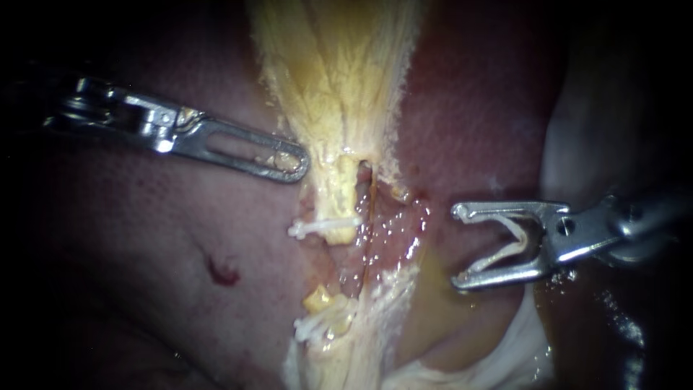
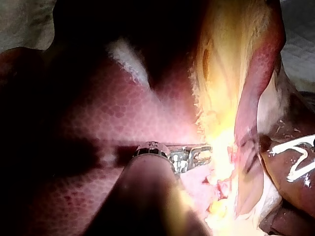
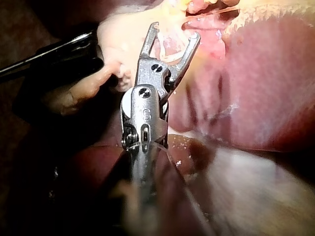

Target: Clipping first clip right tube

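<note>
**Ana:** Where was the right tube?

**Ben:** Near the centre of the endoscope view. The thin, glistening right tube (image 1: 373, 217) ran from 12 towards 6 o'clock. It lay just on the 3 o'clock side of the thicker yellow left tube (image 1: 336, 195), and a small slit showed between the two.

**Ana:** Any clips on them?

**Ben:** A white plastic clip (image 1: 323, 228) crossed the left tube. A second white clip (image 1: 317, 326) sat lower, towards 6 o'clock.

**Ana:** And the right tool?

**Ben:** The silver, forked right tool (image 1: 460, 245) had its shaft running in from 3 o'clock. Its jaws stood wide apart, and a white V-shaped loaded clip (image 1: 509, 245) was seated between them, touching both. It hung near the right tube on the 3 o'clock side and did not touch it.

**Ana:** The left one?

**Ben:** The slim, slotted silver left tool (image 1: 292, 165) lay in from 9 o'clock over the dark red liver (image 1: 144, 238). Its jaws were closed on the edge of the yellow, fibrous gallbladder (image 1: 339, 72), which rose towards 12 o'clock.
</note>
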`<state>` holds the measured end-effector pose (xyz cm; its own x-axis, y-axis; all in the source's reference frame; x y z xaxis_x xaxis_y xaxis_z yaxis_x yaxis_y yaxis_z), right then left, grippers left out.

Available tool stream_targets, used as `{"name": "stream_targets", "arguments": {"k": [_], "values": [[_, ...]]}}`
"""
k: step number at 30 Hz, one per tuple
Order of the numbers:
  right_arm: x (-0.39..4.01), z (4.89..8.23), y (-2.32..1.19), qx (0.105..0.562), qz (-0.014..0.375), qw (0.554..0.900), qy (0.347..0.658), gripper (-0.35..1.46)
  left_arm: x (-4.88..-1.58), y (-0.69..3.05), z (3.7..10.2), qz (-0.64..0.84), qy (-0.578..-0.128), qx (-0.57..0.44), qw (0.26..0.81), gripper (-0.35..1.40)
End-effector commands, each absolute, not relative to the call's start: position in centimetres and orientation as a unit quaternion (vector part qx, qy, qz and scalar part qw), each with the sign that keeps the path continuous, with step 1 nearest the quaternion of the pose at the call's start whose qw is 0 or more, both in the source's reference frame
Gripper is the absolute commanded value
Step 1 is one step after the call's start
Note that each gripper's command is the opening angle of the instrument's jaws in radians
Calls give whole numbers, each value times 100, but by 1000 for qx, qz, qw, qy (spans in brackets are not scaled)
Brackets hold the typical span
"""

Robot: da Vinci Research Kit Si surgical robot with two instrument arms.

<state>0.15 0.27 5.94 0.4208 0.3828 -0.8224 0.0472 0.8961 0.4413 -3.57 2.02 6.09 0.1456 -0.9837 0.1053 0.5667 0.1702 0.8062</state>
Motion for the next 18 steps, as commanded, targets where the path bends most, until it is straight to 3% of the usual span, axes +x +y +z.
{"name": "stream_targets", "arguments": {"k": [1,11,18], "values": [[15,594,27,203,103,818,528,49,-356,202,608,-562,-333,315,689,-35],[15,594,27,203,103,818,528,49,-314,222,572,-570,-335,307,684,-35],[16,594,27,203,103,818,528,49,-307,227,561,-574,-338,306,680,-35]]}}
